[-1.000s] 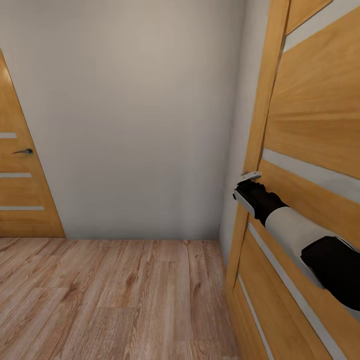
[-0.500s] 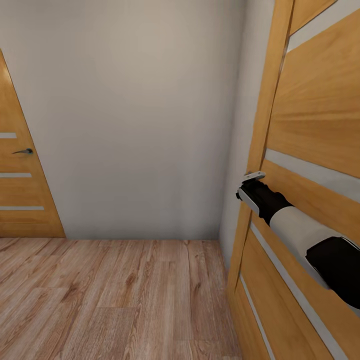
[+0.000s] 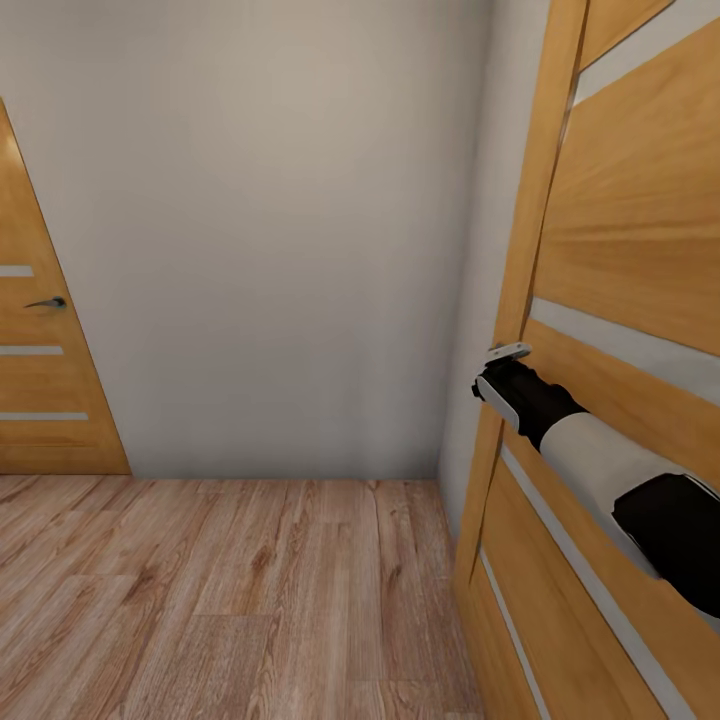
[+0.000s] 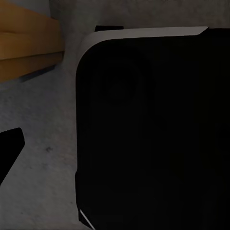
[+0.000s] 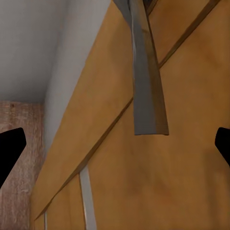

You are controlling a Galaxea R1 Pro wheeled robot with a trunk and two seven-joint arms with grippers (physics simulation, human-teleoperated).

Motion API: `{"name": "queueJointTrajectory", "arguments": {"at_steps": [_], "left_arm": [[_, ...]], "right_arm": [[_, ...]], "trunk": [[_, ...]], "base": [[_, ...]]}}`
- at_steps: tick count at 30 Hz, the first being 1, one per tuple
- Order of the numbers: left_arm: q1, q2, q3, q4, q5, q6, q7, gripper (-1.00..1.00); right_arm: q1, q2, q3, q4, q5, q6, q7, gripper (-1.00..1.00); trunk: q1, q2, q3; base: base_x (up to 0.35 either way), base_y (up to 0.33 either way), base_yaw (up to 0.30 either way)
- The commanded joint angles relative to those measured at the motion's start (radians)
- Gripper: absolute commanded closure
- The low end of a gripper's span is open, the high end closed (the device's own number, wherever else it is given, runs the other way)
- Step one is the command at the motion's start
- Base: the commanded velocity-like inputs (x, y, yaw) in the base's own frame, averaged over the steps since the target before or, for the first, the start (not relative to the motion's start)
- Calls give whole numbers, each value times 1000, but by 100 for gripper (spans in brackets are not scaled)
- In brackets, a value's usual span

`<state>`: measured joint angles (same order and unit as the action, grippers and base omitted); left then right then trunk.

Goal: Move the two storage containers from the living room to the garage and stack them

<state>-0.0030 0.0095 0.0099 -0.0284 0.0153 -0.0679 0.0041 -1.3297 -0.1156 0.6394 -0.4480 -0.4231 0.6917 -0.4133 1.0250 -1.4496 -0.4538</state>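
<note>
No storage containers are in view. In the head view my right arm reaches to the wooden door on the right, its end at the grey lever handle. In the right wrist view my right gripper is open, and the grey lever handle hangs in front of it, between its dark fingertips. My left gripper faces a black part of my own body; one fingertip shows at the picture's edge, spread wide.
A pale wall stands ahead over light wood plank flooring. A second wooden door with a handle is at the left. Grey mottled ground and a wooden strip show in the left wrist view.
One second ago my right arm and the door's lever handle were slightly further left; both shifted a little right with the door edge. Since half a second ago, nothing moved.
</note>
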Motion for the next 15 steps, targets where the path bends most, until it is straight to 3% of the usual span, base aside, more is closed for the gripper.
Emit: {"name": "queueJointTrajectory", "arguments": {"at_steps": [1,7,11,15], "left_arm": [[0,0,1,0,2,-3,0,-100],[0,0,1,-1,2,-3,1,-100],[0,0,1,0,2,-3,1,-100],[0,0,2,0,2,-3,2,-100]], "right_arm": [[-1,-32,9,25,9,9,-11,-100],[-1,0,12,25,9,11,-12,-100],[-1,98,12,26,10,12,-22,-100],[0,153,11,27,10,10,-24,-100]], "trunk": [[0,0,-1],[0,0,-1],[0,0,-1],[0,0,-1]], "base": [[0,0,0],[0,0,0],[0,0,0],[0,0,0]]}}
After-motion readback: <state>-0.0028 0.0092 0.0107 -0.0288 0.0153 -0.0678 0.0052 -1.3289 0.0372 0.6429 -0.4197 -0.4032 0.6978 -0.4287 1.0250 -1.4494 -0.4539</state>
